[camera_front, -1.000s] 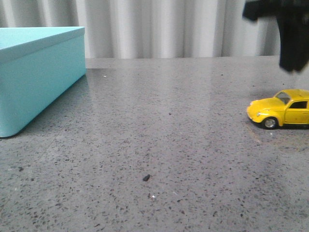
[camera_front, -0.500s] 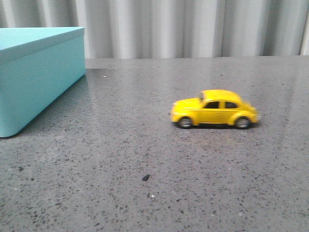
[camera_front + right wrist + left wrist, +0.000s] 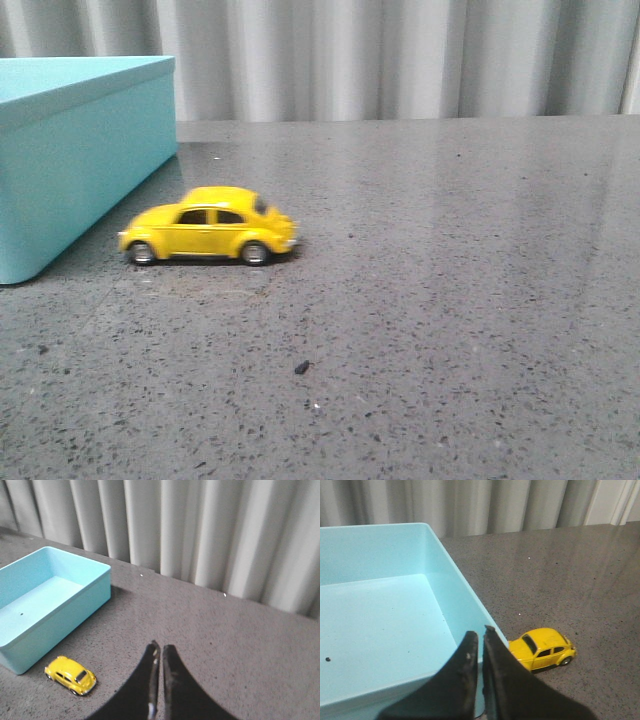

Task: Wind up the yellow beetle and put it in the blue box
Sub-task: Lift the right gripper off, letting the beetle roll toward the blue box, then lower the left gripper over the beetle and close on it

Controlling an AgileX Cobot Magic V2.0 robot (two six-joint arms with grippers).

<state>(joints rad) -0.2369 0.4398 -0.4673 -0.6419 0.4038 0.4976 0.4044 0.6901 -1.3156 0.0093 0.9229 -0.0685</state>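
Note:
The yellow beetle stands on its wheels on the grey table, nose toward the blue box, a short gap from its near corner. It also shows in the left wrist view and the right wrist view. The blue box is open-topped and empty inside, and also shows in the right wrist view. My left gripper is shut and empty, above the box's near wall beside the car. My right gripper is shut and empty, raised well to the right of the car. Neither gripper shows in the front view.
A small dark speck lies on the speckled grey table in front of the car. Pale pleated curtains hang behind the table's far edge.
The yellow beetle has rolled leftward across the table, from the right edge to just beside the blue box. The right gripper, seen at top right earlier, has left the front view.

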